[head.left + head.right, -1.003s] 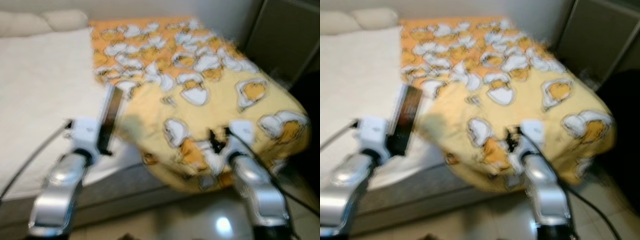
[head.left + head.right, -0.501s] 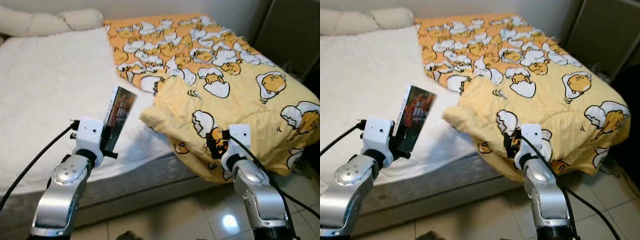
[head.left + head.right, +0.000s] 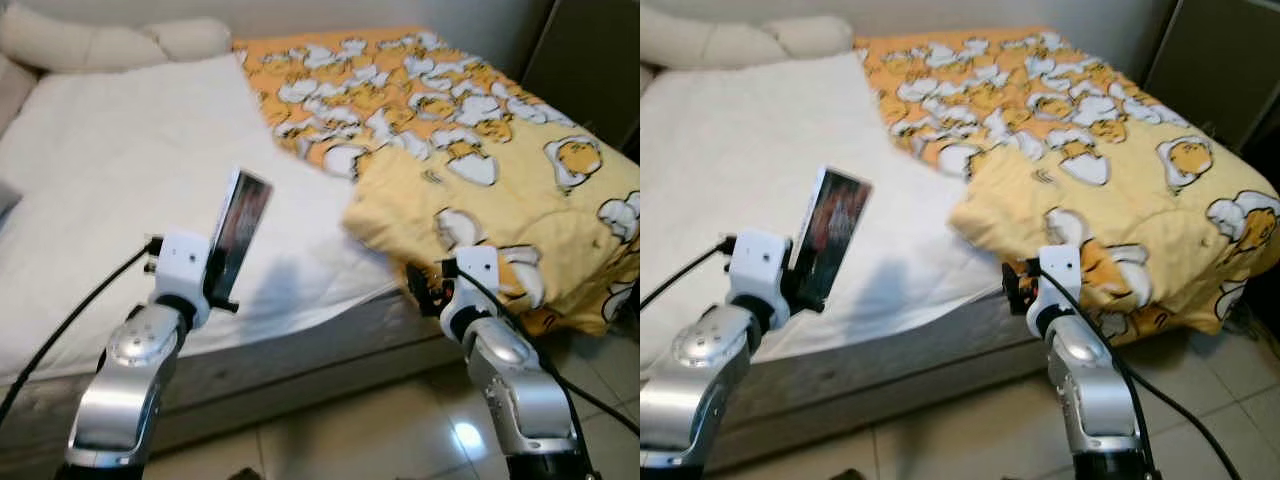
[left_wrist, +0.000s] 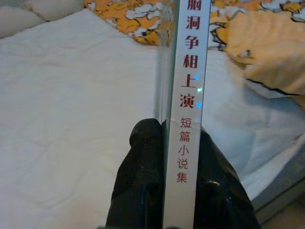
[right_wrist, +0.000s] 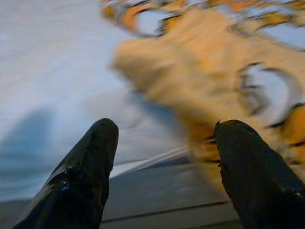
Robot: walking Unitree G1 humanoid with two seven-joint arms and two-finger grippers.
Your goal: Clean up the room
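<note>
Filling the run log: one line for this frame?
left gripper: shut on book, held upright over bed | right gripper: open, empty, near bed edge by quilt

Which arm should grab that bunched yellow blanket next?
Right. The right gripper is open and free, right beside the blanket edge; the left gripper is shut on a book.

White-sheeted bed point(image 3: 110, 170) on glossy tiled floor point(image 3: 380, 430)

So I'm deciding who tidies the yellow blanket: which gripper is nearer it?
Right. The right gripper hangs open at the yellow blanket's front edge; the left gripper holds a book over the white mattress.
</note>
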